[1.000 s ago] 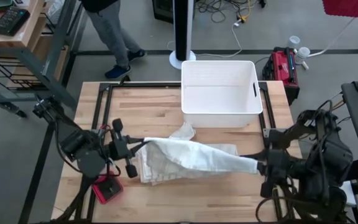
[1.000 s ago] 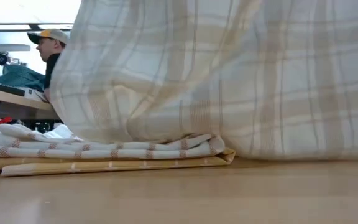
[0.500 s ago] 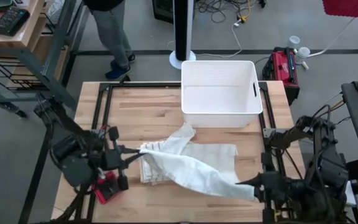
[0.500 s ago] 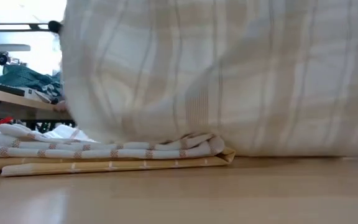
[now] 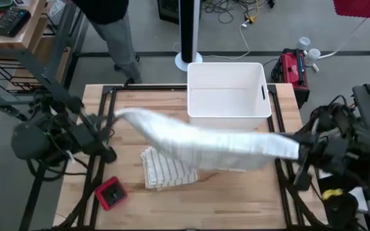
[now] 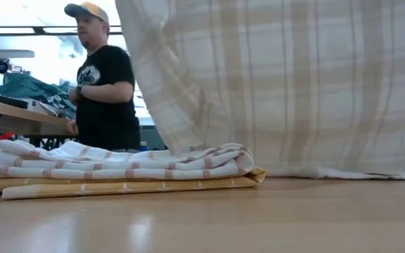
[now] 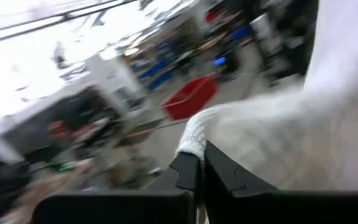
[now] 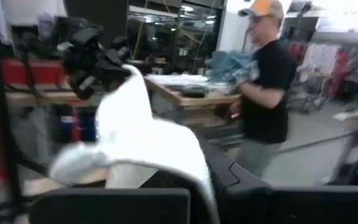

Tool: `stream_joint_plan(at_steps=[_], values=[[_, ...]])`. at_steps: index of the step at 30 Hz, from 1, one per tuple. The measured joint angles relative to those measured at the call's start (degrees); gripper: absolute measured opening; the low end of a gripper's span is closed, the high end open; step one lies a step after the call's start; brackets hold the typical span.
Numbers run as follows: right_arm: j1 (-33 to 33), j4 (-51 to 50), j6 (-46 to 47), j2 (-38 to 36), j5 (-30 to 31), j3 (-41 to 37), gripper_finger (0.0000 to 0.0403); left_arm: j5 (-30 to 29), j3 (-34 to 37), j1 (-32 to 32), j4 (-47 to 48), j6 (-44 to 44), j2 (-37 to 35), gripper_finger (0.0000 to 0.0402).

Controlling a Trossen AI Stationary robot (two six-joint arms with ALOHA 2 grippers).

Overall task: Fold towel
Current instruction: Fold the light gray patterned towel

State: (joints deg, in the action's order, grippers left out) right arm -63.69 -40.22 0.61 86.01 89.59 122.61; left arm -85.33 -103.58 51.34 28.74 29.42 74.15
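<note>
High view: a towel (image 5: 204,142) is held stretched in the air across the table (image 5: 172,106), in front of a white bin (image 5: 227,96). Its left end is pinched by the left gripper (image 5: 111,119) near the table's left edge; its right end is pinched by the right gripper (image 5: 299,149) at the right edge. A stack of folded towels (image 5: 166,172) lies on the table under the stretched one. A red object (image 5: 110,193) sits near the front left corner. A person (image 5: 111,25) is seen beyond the table.

Low view: the towel (image 6: 294,84) hangs as a plaid curtain, its lower edge touching the table behind the stack (image 6: 118,169). The person (image 6: 100,84) stands behind.

Left wrist view: the fingers (image 7: 188,171) are pressed together on a towel corner (image 7: 194,134).

Right wrist view: the towel (image 8: 135,137) is draped across the fingers; the left gripper (image 8: 95,53) is seen farther off.
</note>
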Motion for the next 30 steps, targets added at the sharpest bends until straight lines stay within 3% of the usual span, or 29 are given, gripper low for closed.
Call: stream_joint_plan(at_steps=[3,10,13,18,30], values=[[0.5,7.0,-13.1,-2.3,0.4,0.0,0.0000,-4.3,-3.0,-0.8,0.1,6.4,0.0,0.0000],[3.5,25.7,-36.6,-3.4,0.2,0.0,0.0000,-4.4,-11.1,-2.9,0.1,14.8,0.1,0.0000],[3.4,33.7,-42.0,-2.8,-3.7,0.0,0.0000,-4.0,-14.7,-3.3,-0.2,14.4,0.8,0.0000],[-1.3,40.9,-41.8,-0.8,-8.2,0.0,0.0000,-4.5,-17.6,-0.8,-0.1,13.8,4.5,0.0000],[-12.3,40.2,-19.0,11.1,-8.5,-0.1,0.0000,-4.7,-17.9,13.3,-1.5,0.3,19.8,0.0000]])
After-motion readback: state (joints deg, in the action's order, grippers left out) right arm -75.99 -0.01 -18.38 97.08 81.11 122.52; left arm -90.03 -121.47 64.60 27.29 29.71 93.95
